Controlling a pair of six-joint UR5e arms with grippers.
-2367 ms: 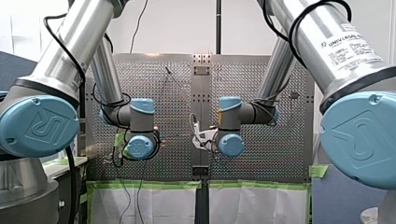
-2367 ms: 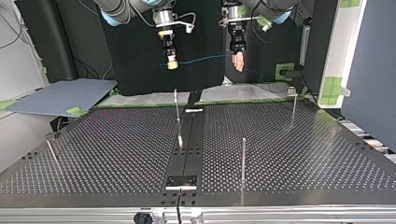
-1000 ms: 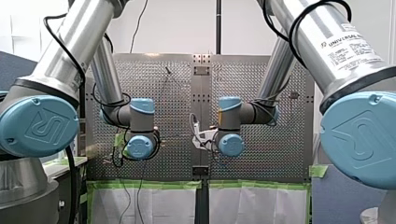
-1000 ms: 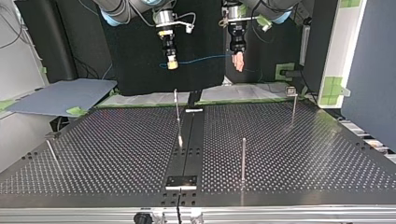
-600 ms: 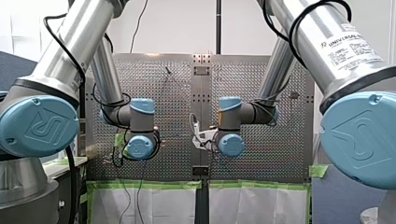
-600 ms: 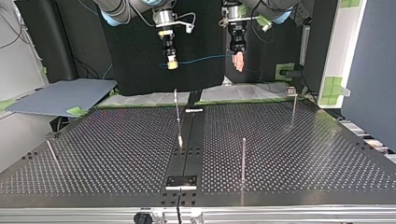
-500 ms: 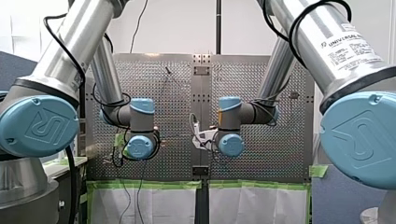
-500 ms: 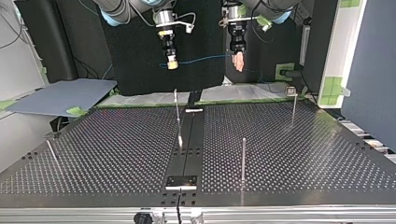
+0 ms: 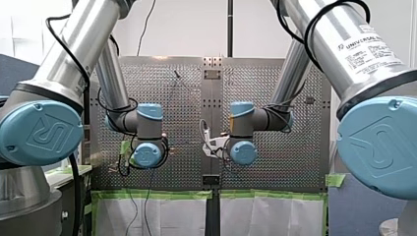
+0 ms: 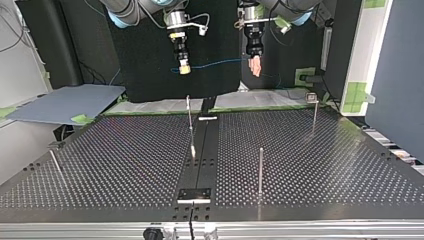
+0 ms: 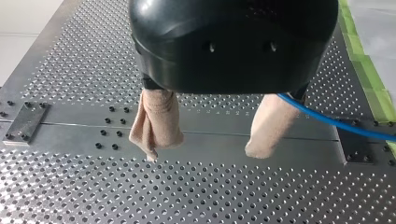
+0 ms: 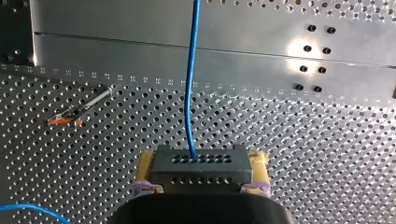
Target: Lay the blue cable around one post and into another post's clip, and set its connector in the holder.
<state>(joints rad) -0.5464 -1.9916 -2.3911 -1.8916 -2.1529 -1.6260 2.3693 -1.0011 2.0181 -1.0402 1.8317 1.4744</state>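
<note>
Nothing is routed yet. The thin blue cable (image 10: 215,63) is strung aloft at the top view's upper centre. Its black perforated connector (image 12: 201,164) is clamped in the right hand (image 12: 201,171). The left hand (image 11: 204,151) is spread apart.

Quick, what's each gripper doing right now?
Left gripper: open, blue cable running past one finger.
Right gripper: shut on the cable's connector.

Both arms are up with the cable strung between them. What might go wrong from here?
My left gripper is open, and the blue cable only passes beside one beige pad, so it may slip free. The connector sits in my right gripper; a tug along the cable might skew it. Slack may catch a wrong post.
</note>
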